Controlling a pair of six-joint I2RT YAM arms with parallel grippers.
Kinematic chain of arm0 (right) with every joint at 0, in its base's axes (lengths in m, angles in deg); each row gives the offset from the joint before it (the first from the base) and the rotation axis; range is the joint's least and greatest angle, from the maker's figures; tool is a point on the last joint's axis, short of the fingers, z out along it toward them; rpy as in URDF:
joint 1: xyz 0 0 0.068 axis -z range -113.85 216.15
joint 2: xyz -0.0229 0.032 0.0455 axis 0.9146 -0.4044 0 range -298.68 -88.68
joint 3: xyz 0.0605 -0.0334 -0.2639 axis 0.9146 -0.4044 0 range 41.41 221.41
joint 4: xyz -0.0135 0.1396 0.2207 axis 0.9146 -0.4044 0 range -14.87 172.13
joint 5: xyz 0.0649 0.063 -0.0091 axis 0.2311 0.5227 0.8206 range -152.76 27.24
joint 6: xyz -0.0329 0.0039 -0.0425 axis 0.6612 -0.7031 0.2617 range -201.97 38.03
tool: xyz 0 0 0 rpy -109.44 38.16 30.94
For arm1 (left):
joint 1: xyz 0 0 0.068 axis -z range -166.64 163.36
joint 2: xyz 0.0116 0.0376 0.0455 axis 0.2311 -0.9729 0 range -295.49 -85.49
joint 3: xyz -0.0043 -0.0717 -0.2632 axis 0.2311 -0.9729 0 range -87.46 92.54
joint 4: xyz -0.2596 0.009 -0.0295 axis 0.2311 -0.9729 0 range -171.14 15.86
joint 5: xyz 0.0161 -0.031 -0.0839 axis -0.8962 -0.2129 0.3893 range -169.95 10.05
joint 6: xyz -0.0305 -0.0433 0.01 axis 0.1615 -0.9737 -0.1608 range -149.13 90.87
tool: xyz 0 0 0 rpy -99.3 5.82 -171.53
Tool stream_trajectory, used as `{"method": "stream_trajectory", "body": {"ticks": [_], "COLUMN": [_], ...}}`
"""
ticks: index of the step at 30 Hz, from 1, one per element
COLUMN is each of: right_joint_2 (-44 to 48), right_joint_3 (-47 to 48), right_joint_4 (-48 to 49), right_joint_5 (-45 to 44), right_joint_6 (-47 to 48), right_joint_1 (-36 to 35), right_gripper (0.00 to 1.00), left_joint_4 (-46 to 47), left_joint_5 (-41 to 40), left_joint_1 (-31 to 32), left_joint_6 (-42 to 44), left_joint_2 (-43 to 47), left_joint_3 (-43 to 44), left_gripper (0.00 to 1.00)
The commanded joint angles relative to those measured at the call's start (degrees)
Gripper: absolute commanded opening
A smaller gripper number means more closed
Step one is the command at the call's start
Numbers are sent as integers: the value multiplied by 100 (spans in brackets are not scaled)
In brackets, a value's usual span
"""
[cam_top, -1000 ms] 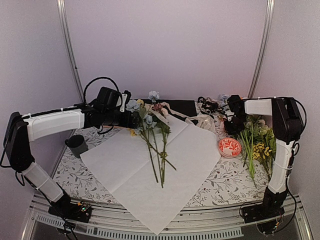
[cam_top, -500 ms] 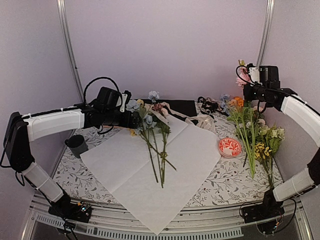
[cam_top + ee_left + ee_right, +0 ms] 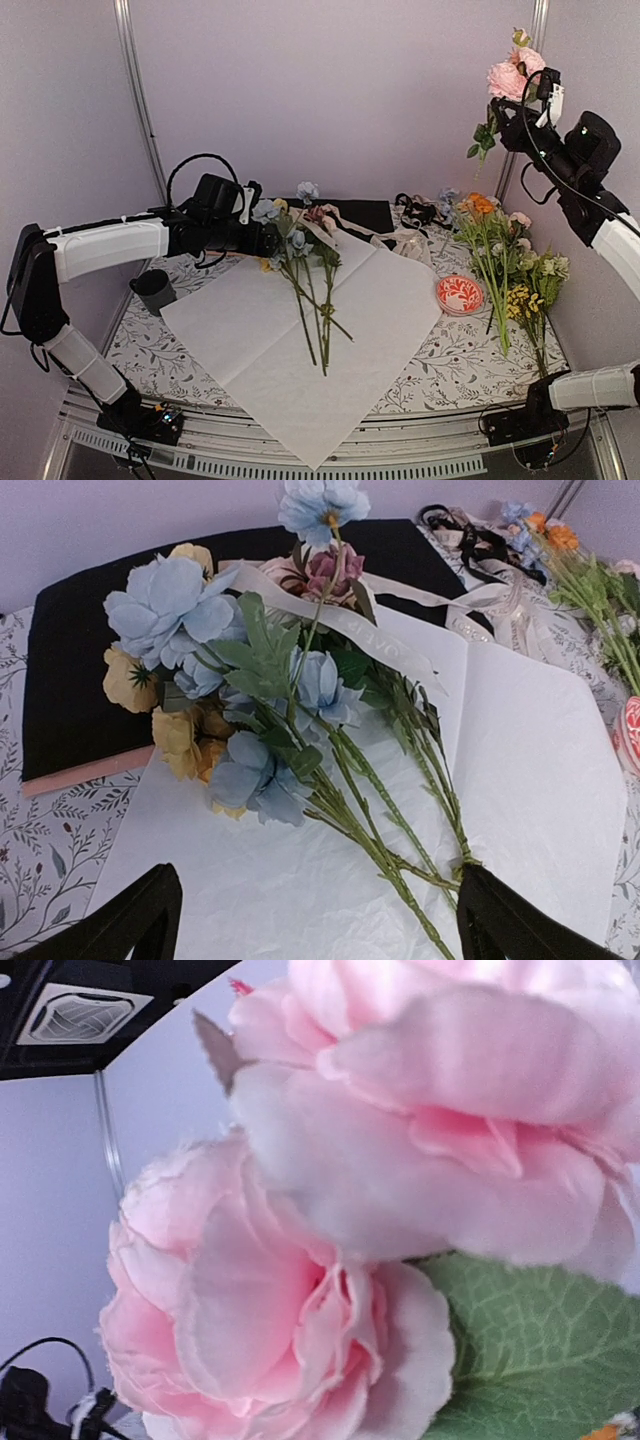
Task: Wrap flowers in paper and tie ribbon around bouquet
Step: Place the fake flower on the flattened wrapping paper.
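My right gripper [image 3: 515, 108] is clamped on a pink sprig [image 3: 510, 72] held high, while my left gripper [image 3: 318, 880] hangs spread wide above the flowers [image 3: 250, 700] on the paper [image 3: 540, 780].

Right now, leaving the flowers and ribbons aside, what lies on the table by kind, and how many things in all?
white paper: 1
black sheet: 1
peach sheet, only an edge showing under the black one: 1
dark cup: 1
red-and-white disc: 1
Total: 5
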Motion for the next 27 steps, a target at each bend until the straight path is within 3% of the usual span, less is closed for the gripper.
{"method": "stream_trajectory", "body": {"ticks": [1, 6, 10, 14, 21, 23, 25, 27], "right_joint_2": [-986, -2853, -4276, -5436, -6458, -6582, -6598, -6509], "right_joint_3": [94, 838, 1955, 2950, 3424, 3530, 3720, 3884], "right_joint_4": [-71, -15, -398, -996, -1013, -1152, -1413, -1692], "right_joint_5": [1035, 1643, 1692, 1321, 1119, 963, 816, 718], "right_joint_6": [-1939, -3112, -2968, -2475, -2296, -2221, -2084, -1840], "right_joint_1": [-990, -2167, -2673, -2799, -2795, -2787, -2774, -2714], "right_gripper": [0, 0, 0, 0, 0, 12, 37, 50], "left_joint_4": [-5, 77, 161, 179, 194, 186, 177, 163], "left_joint_5": [-101, -112, -39, -3, -49, -50, -70, -103], "left_joint_1": [-66, -134, -197, -233, -269, -277, -282, -286], "left_joint_6": [-139, -449, -631, -720, -777, -793, -810, -825], "left_joint_2": [185, 334, 430, 463, 494, 486, 497, 518], "left_joint_3": [-160, -568, -840, -1028, -1260, -1283, -1308, -1338], "left_gripper": [96, 96, 96, 96, 95, 95, 95, 95]}}
